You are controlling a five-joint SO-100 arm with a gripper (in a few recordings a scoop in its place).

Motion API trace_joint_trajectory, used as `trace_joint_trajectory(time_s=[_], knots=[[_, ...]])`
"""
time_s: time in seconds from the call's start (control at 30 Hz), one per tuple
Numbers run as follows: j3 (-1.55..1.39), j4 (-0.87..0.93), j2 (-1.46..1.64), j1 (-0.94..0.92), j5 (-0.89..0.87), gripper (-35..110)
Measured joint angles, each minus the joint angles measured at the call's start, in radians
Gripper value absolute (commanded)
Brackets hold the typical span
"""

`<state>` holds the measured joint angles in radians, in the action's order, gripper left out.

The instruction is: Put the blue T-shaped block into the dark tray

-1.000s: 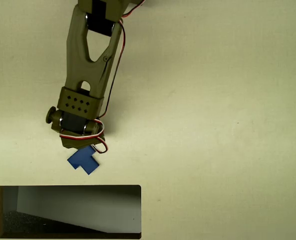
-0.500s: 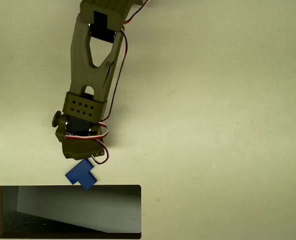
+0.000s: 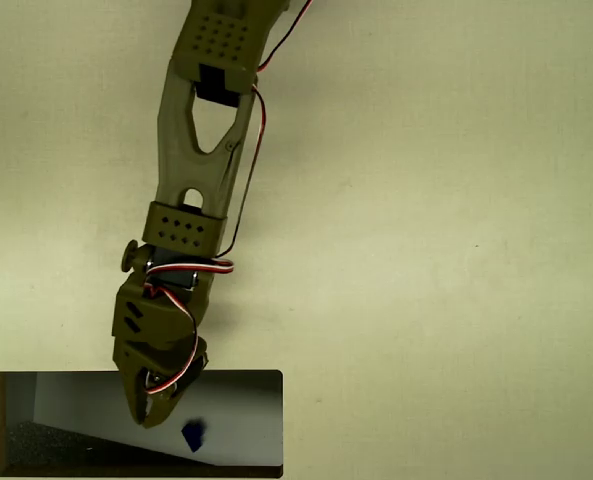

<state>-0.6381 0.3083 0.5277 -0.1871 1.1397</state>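
In the overhead view the olive arm reaches down over the top rim of the dark tray (image 3: pixel 271 378), which lies at the lower left. My gripper (image 3: pixel 164 408) hangs above the tray's grey inner wall, its long finger (image 3: pixel 144 412) pointing into the tray. The blue T-shaped block (image 3: pixel 193 434) shows as a small blue patch inside the tray, just right of and below that fingertip and apart from it. It looks tilted, with little of its T outline showing. The jaws appear nearly closed, with nothing between them.
The tray sits against the picture's bottom edge. A plain pale tabletop (image 3: pixel 436 250) surrounds it, with bare room to the right of the arm and tray. Red, white and black wires (image 3: pixel 244 190) run along the arm.
The arm has stretched downward from the table into the space over the tray. The block, pushed along by the gripper's tip before, now sits inside the tray, apart from the fingers.
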Motion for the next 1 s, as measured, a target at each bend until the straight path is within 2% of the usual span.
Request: trace_joint_trajectory(time_s=[0.17,0.33,0.47,0.6,1.0], knots=[[-0.031,-0.101,-0.074,0.026,0.186,0],[0.075,-0.377,-0.298,0.051,0.33,0],[0.167,-0.566,-0.42,0.104,0.353,0],[0.344,-0.614,-0.552,0.124,0.353,0],[0.403,-0.747,-0.673,0.123,0.422,0]])
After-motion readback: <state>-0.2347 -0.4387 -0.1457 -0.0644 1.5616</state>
